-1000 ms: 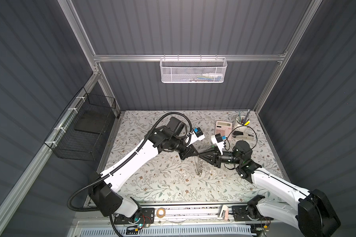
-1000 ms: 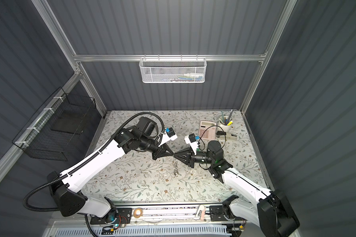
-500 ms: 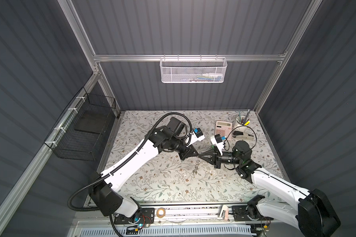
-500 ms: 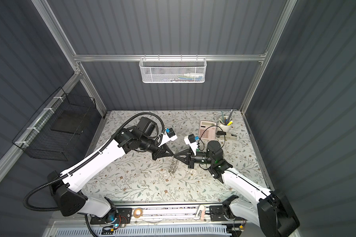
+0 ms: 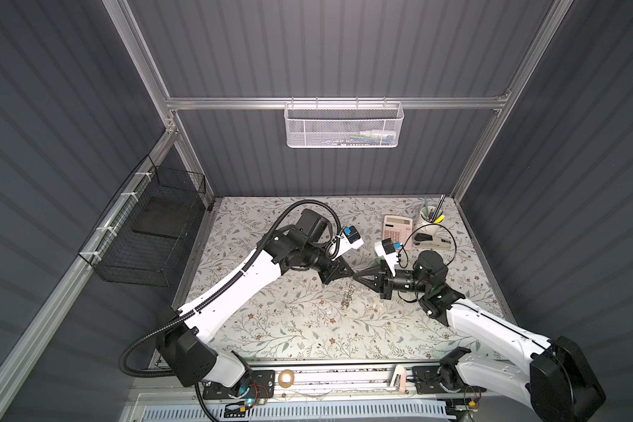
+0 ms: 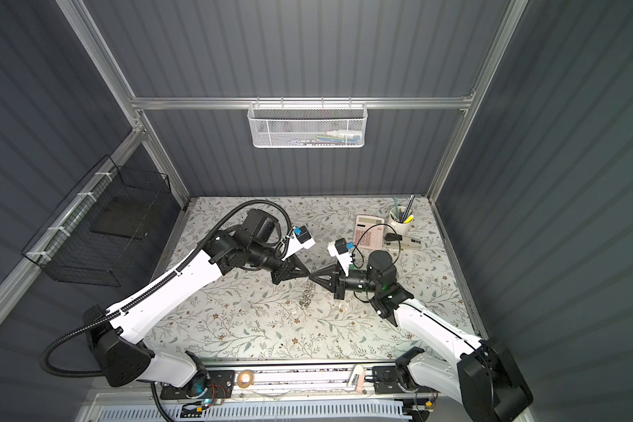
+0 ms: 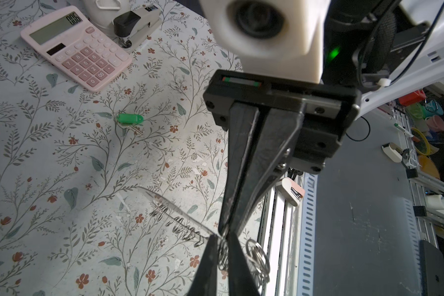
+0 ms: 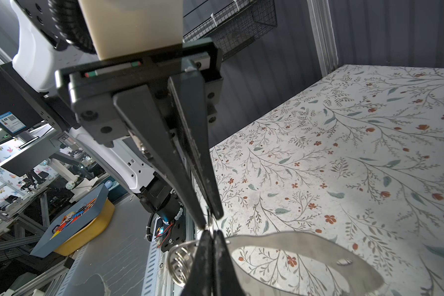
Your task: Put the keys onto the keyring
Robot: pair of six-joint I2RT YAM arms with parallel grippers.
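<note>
**Keyring** [image 5: 347,296]: thin hoop fringed with small silvery rings. Its upper edge is clamped between the fingers [image 8: 203,258] of the right gripper [image 8: 211,234]. In both top views it hangs edge-on over the table [image 7: 36,159] centre, trailing toward 6 o'clock.

**Keys** [image 7: 130,118]: one, with a green plastic head and a short metal blade. It lies flat on the table, apart from the keyring.

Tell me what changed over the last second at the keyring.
The right gripper closed on the keyring, whose hanging small rings swung slightly left in the top views. The left gripper kept the keyring between its jaws. The pink calculator, stapler and pen cup stayed put.
</note>
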